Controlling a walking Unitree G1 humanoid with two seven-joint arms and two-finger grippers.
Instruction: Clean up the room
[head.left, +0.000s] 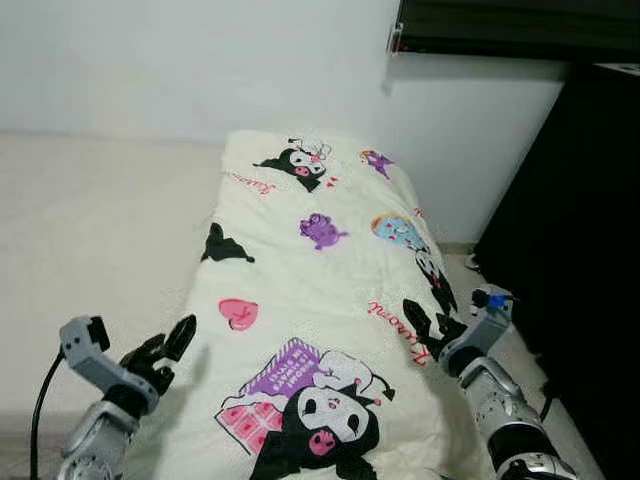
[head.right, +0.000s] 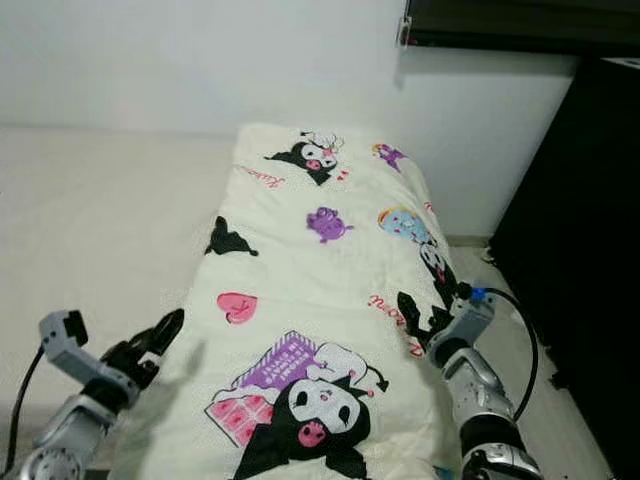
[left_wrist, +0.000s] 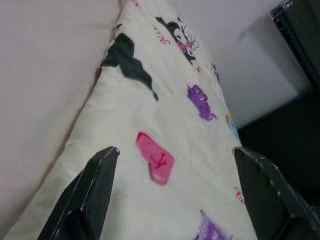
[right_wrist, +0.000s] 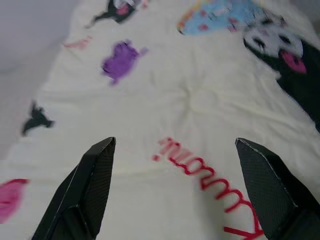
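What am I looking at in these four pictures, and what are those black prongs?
You are seeing through a humanoid robot's cameras. The two wide pictures come from the two eyes in its head, looking down. The two close ones come from a camera on each wrist, looking along that arm's two black fingers.

Before it lies a folded cream quilt printed with cartoon characters, a pink heart and red lettering, resting on a pale bed against a white wall. A dark cabinet stands at the robot's right.

The left gripper is at the quilt's left edge, the right gripper at its right edge. Both sets of jaws are spread open; neither holds anything.
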